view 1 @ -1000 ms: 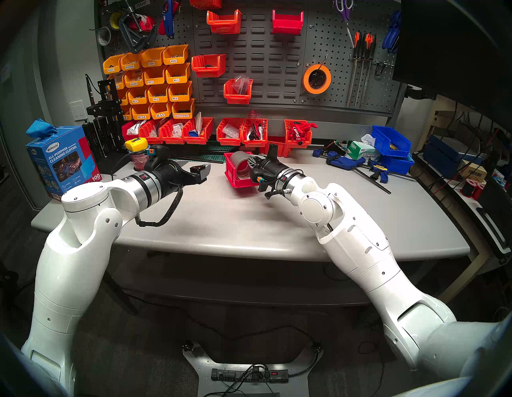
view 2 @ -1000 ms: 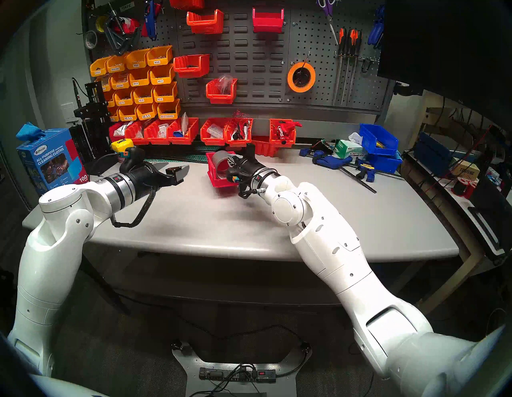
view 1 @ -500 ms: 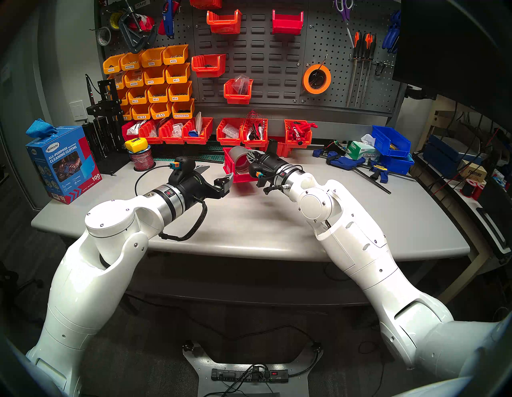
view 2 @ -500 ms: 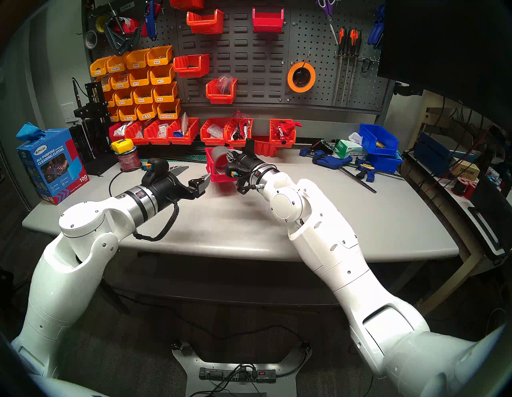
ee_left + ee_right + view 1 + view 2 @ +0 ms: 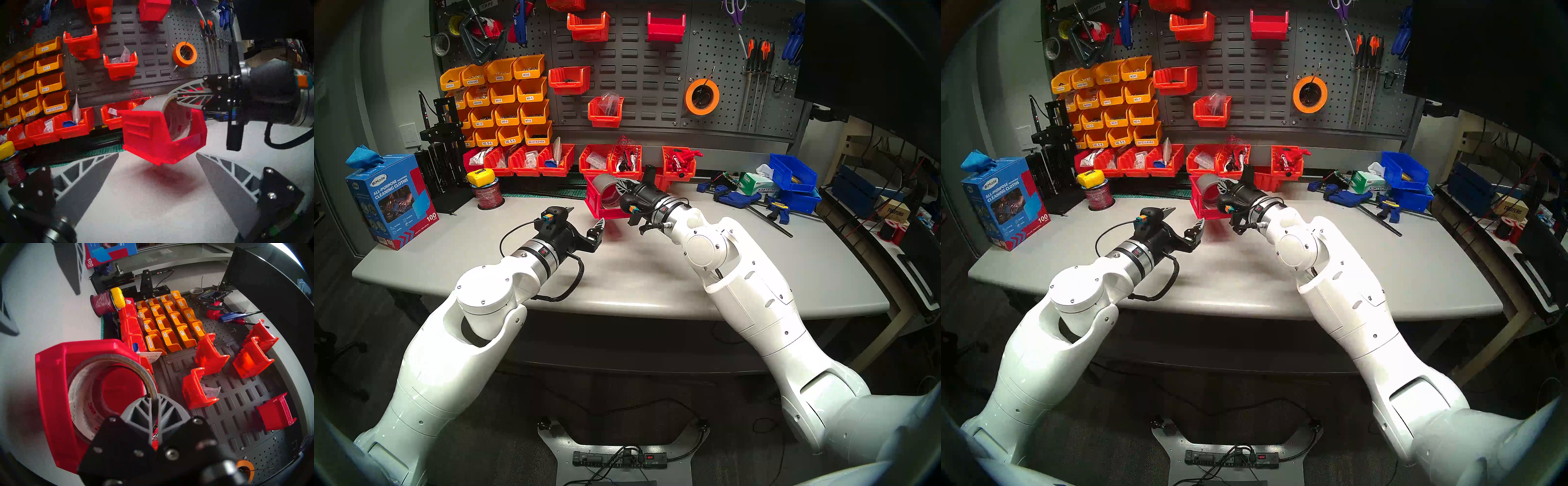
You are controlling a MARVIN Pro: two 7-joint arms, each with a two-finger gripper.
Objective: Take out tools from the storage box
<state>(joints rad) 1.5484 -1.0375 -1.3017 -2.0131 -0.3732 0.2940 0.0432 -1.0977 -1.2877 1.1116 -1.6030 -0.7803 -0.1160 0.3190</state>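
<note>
Clamping the rim of a silver-grey tape roll (image 5: 108, 395), the right gripper (image 5: 153, 405) has its jaws fully closed, one finger inside the white 3M-printed core and one outside the wrap. That roll stands on edge inside the small red storage box (image 5: 153, 135), sticking up above the box's top edge. Box hangs clear of the bench (image 5: 636, 271), tilted, with a red-tinted shadow on the surface under it in the left wrist view; the only visible contact is the roll in the right jaws. Only one roll visible in the box; can't tell if a second sits behind it. Left gripper (image 5: 585, 219) has its jaws wide open and empty, pointing level at the box's outer side wall, near it but not touching; both fingers (image 5: 95, 171) frame the box from below in the left wrist view. Behind: row of orange-red parts bins (image 5: 551, 159) along the back of the bench, yellow bins (image 5: 504, 98) and an orange tape roll (image 5: 701, 95) on the pegboard. Blue cleaning-cloth carton (image 5: 390, 197) far left, wire spool (image 5: 487, 195) beside it.
</note>
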